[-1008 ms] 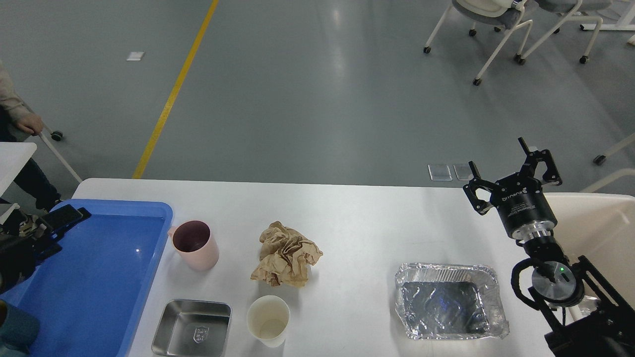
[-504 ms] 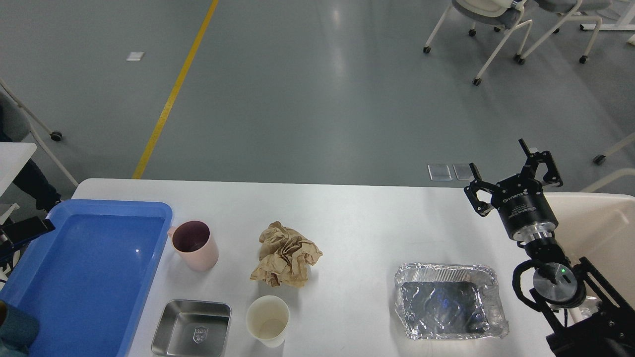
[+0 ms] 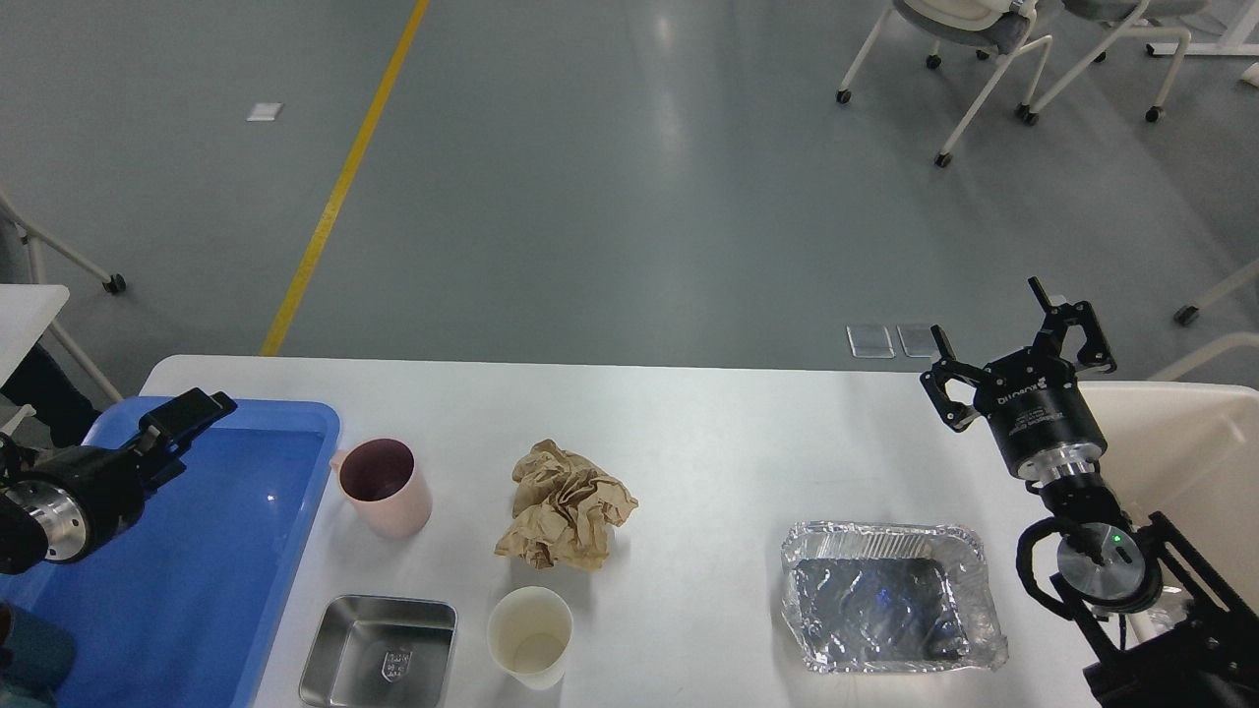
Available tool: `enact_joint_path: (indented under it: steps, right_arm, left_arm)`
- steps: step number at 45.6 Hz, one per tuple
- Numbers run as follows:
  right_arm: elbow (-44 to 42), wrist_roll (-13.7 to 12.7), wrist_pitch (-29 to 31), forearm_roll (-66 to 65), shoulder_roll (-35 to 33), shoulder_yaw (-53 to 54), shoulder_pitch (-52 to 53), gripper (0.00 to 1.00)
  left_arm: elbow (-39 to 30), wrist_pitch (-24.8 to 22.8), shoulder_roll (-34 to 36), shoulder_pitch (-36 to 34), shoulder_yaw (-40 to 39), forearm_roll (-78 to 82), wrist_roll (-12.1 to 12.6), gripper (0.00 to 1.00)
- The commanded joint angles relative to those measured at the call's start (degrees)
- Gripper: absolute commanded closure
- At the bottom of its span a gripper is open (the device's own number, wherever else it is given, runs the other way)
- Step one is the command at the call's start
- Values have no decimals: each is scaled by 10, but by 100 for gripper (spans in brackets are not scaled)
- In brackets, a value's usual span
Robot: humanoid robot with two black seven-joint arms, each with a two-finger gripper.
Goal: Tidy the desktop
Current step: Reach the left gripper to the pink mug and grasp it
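The white desktop (image 3: 718, 433) holds a pink mug (image 3: 382, 487), a crumpled brown paper (image 3: 566, 504), a white paper cup (image 3: 531, 634), a square steel dish (image 3: 379, 651) and a foil tray (image 3: 890, 610). My right gripper (image 3: 1005, 339) is open and empty, held above the desktop's far right part, beyond the foil tray. My left gripper (image 3: 182, 423) is dark and hangs over the far left corner of the blue tray (image 3: 197, 570). Its fingers cannot be told apart.
A cream-coloured bin (image 3: 1195, 442) stands off the desktop's right edge, beside my right arm. The blue tray is at the desktop's left end, with a dark teal thing (image 3: 29, 659) at its near left. Chairs (image 3: 984, 49) stand far back on the grey floor.
My left arm has come back in from the left and now reaches over the blue tray's far corner. The right arm has barely moved. The person at far left is still partly in view.
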Motion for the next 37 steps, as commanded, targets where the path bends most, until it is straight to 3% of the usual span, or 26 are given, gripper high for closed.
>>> enact_joint_path:
  steps: [1, 9, 20, 28, 37]
  right_arm:
    - [0, 1, 0, 0, 1, 0, -1, 0]
    - [0, 1, 0, 0, 5, 0, -1, 0]
    - [1, 1, 0, 0, 2, 1, -3, 0]
    - [0, 1, 0, 0, 2, 1, -3, 0]
    - [1, 1, 0, 0, 2, 2, -3, 0]
  left_arm:
    - [35, 0, -23, -45, 64, 20, -5, 2]
    - [77, 0, -58, -96, 123, 21, -7, 6]
    - [84, 0, -82, -135, 189, 24, 3, 15]
    - [92, 0, -82, -176, 269, 23, 9, 36]
    - [112, 0, -94, -195, 283, 23, 9, 55]
